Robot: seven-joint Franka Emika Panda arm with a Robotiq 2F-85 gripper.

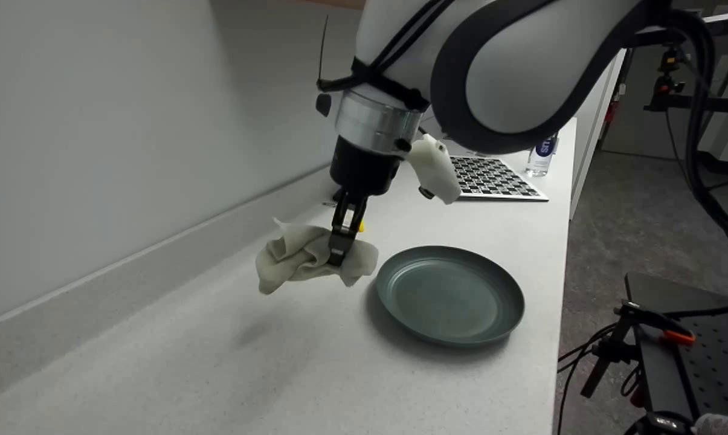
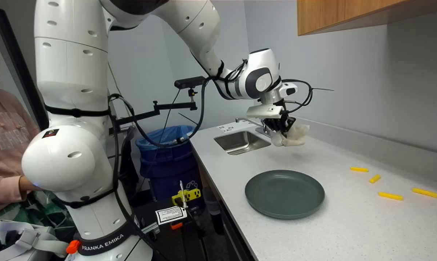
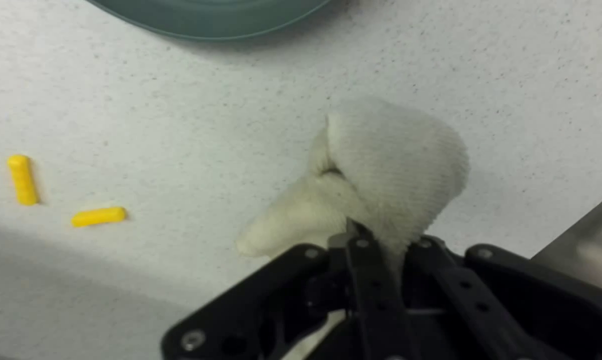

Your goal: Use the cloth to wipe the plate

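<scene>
A cream cloth, bunched up, hangs from my gripper in both exterior views (image 1: 291,257) (image 2: 297,135) and in the wrist view (image 3: 395,160). My gripper (image 1: 338,257) is shut on the cloth, with the fabric pinched between its fingertips (image 3: 388,245). The cloth is held above the counter; its shadow lies below it, apart from it. A round dark green plate lies flat on the counter in both exterior views (image 1: 448,299) (image 2: 284,194). The gripper and cloth are beside the plate, not over it. Only the plate's edge (image 3: 216,22) shows in the wrist view.
Several yellow sticks (image 2: 390,196) lie on the counter (image 2: 349,232) beside the plate. A steel sink (image 2: 240,139) with a faucet (image 2: 249,120) is behind it. A checkered board (image 1: 490,178) and a bottle (image 1: 540,158) stand farther back. A wooden cabinet (image 2: 349,16) hangs above.
</scene>
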